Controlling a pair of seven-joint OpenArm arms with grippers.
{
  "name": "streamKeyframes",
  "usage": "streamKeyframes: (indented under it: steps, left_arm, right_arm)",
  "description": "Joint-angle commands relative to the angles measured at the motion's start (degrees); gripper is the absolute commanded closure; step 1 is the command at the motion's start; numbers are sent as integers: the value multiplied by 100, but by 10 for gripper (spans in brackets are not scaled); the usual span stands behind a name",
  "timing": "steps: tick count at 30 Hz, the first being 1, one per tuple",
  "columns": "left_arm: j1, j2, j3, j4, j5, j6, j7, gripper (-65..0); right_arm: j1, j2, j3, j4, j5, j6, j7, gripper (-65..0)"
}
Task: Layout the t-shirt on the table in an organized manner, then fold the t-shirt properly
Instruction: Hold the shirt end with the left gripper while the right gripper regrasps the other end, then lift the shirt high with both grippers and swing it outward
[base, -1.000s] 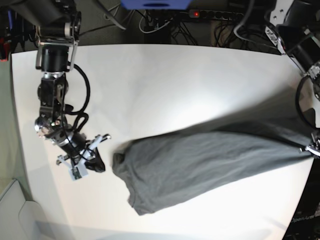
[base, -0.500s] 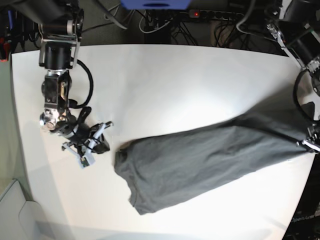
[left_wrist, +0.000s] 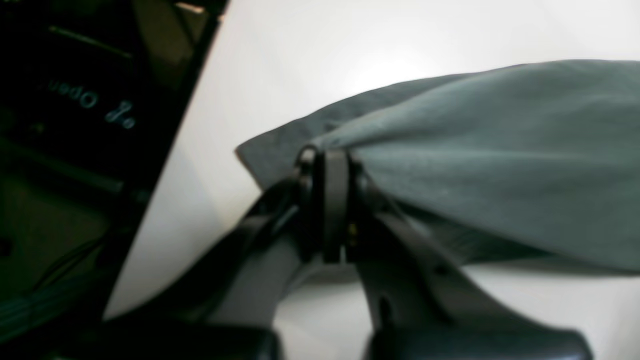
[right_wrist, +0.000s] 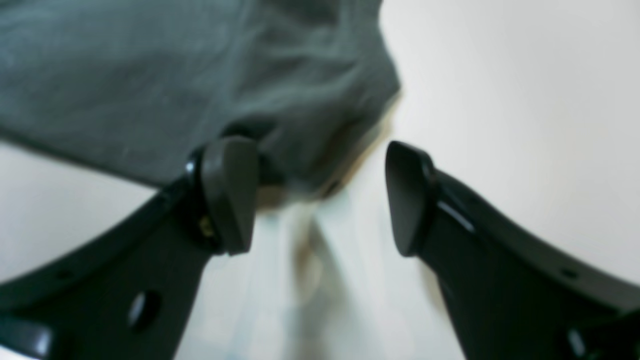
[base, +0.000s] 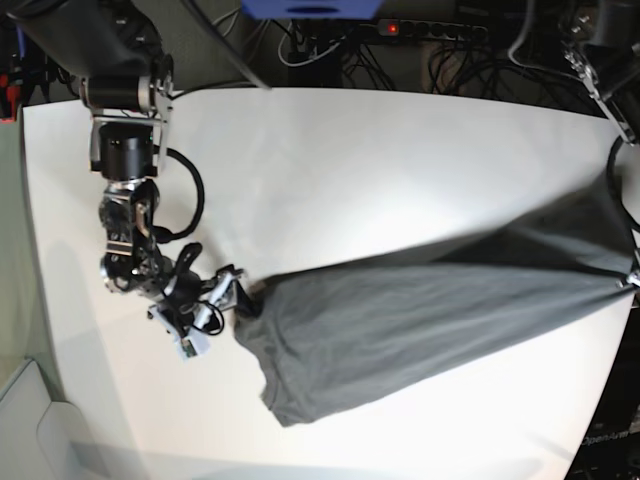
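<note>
The dark grey t-shirt (base: 420, 325) lies bunched lengthwise across the near half of the white table (base: 350, 170). Its right end is raised at the table's right edge, where my left gripper (base: 630, 283) is shut on it. In the left wrist view the left gripper (left_wrist: 330, 160) pinches a gathered edge of the t-shirt (left_wrist: 500, 150). My right gripper (base: 222, 298) stands open at the shirt's left end. In the right wrist view the right gripper (right_wrist: 320, 197) has its jaws wide apart, with a rounded lump of the t-shirt (right_wrist: 200, 75) reaching between the fingertips (right_wrist: 230, 195).
Cables and a power strip (base: 400, 30) run behind the table's far edge. A pale bin (base: 25, 420) sits off the near left corner. A dark frame with lettering (left_wrist: 75, 100) stands just past the table edge beside my left gripper.
My right gripper has opened and moved right, up to the shirt's left end. The shirt's right end has been drawn further right and is stretched tighter.
</note>
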Motion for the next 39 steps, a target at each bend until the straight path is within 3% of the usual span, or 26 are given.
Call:
streamKeyframes:
  steps: [1,11,20,22,24,27,28,32,39]
  left_arm:
    - [-199,-144,-23,47,-49,14,-144,-4]
    - [-207,-241,-32,-32,-22,14,-162,-4]
    - [-181,-232,-32,-32,-31,14,-153,-4]
    - [-181,-232,-32,-32,-31,14,-153,-4]
    - [-181,-232,-32,-32,-66,14,-153,-4]
    - [-181,-232,-32,-32,-66,14,-153,-4]
    - [-181,-232,-32,-32,-66,14,-153,-4]
    - [-216,-232,-40,47,-84,14,-153,-4]
    - [-234,-223,-40,425,-506,23,-162,-4]
  right_arm:
    - [170,-51,-78,16,95,45,211,-408]
    - [187,-209,-500,-432,103,45,492,-407]
    - [187,-218,-491,-986,95,45,1363,-396]
    - [187,-209,-508,-1074,95,45,1521,-340]
    - [187,-200,-508,-1162,95,45,1653,-235]
    - [187,-183,-508,-1223,95,45,1723,-31]
    - [187,-183,-508,-1179,95,45,1705,0]
    - [152,-77,-473,-810,130,45,1670,0]
    - [-138,134,-464,1045,139,45,844,0]
